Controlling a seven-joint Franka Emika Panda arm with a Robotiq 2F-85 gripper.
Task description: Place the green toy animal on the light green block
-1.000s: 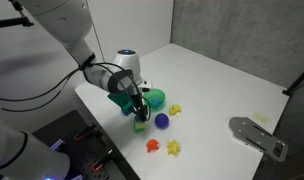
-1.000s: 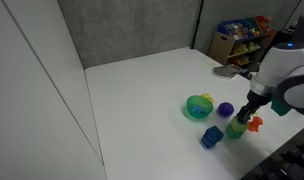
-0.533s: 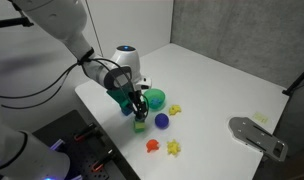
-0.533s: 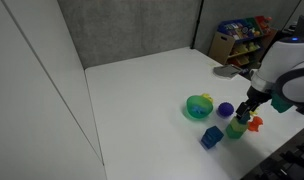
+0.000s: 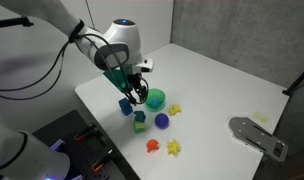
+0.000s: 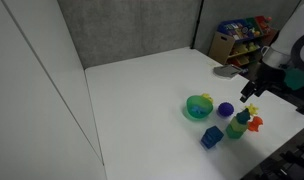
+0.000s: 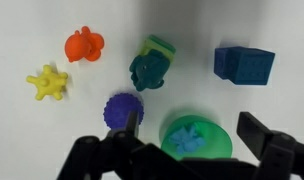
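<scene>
- White table [image 5: 222,80] against a grey wall [image 6: 132,30], with stocked shelves [image 6: 240,38] far behind in an exterior view
- Perched on top of the block [image 7: 160,44]: the green toy [image 7: 148,70], seemingly settled, with nothing else touching it
- Flanked in the wrist view by the blue cube [image 7: 243,66] on one side and the orange toy [image 7: 84,44] on the other, both apart from the stack
- Hovering above the cluster with jaws spread wide and nothing between them: the gripper [image 7: 177,150], raised clear of the table in both exterior views
- Judged from this as placement done, with only the exit left
- To do that exit well: rise straight up and keep the jaws apart
- Hold off any sideways swing until well clear, to avoid knocking so small a figure off so small a perch
- Mind also the ball [image 7: 123,110] and the bowl [image 7: 220,150], both near the stack and right under the fingers in the wrist view
- Worth a last look from the exterior views to confirm an even seat on the block, hard to judge from straight above
- Counted: one gripper, one green toy, one block, one blue cube, one purple ball, one orange toy, two yellow toys [image 7: 47,83], one green bowl, and one blue object [image 7: 187,135] inside that bowl, too blurred to name
</scene>
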